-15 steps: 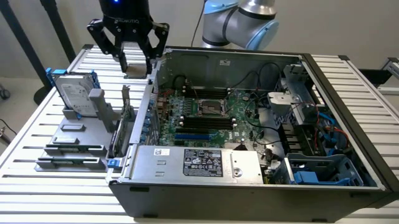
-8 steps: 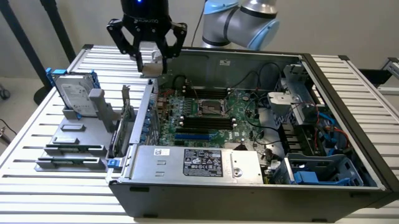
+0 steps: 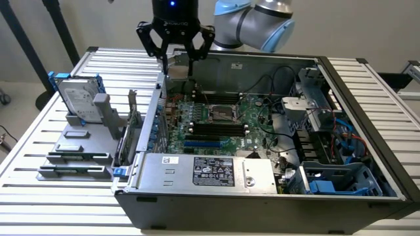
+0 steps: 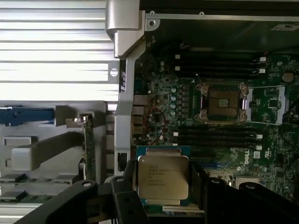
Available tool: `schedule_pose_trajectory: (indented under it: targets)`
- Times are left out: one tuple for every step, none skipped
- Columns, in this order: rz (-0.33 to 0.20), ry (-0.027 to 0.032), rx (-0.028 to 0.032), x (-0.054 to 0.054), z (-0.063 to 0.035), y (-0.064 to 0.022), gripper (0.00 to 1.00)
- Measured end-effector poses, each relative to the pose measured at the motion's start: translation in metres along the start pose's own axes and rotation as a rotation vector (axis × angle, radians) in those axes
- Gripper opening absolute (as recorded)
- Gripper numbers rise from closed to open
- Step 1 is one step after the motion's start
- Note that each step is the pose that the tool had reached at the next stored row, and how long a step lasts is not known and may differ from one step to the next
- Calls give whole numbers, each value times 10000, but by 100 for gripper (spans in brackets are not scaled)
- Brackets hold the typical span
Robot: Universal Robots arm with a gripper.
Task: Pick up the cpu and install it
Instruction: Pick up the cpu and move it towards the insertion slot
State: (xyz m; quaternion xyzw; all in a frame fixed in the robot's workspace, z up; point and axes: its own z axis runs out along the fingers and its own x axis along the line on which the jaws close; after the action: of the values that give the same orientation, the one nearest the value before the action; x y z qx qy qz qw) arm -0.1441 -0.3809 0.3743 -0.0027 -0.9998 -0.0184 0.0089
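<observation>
The cpu point(image 4: 163, 179) is held clamped between the fingers of the gripper point(image 3: 177, 66), with its silver lid turned towards the wrist camera. The gripper is seen hanging above one corner of the open computer case point(image 3: 262, 211). Below it and further into the case, the CPU socket point(image 4: 223, 102) is exposed on the green motherboard point(image 4: 163, 93), flanked by black memory slots point(image 4: 217, 135). Outside the case, off to the gripper's side, a hard drive point(image 3: 78, 101) with blue rails is stood upright in a grey holder point(image 3: 72, 147).
</observation>
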Motion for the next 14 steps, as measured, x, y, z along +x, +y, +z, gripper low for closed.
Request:
schedule_pose_trajectory:
  targets:
    - [0, -1, -1, -38, 19, 31, 55]
    - [0, 0, 0, -75, 37, 60, 55]
    - [0, 0, 0, -113, 57, 91, 55]
    - [0, 0, 0, -150, 75, 121, 55]
    - [1, 0, 0, -185, 93, 151, 55]
    - [1, 0, 0, -221, 112, 181, 55]
    - [0, 0, 0, -258, 130, 210, 55]
    - [0, 0, 0, -294, 149, 240, 55]
    - [0, -1, 0, -330, 167, 269, 55]
    - [0, 0, 0, -368, 186, 299, 55]
    - [0, -1, -1, -405, 205, 327, 55]
    - [1, 0, -1, -445, 223, 353, 55]
    - [0, 0, 0, -489, 242, 381, 55]
    - [0, -1, -1, -530, 260, 404, 55]
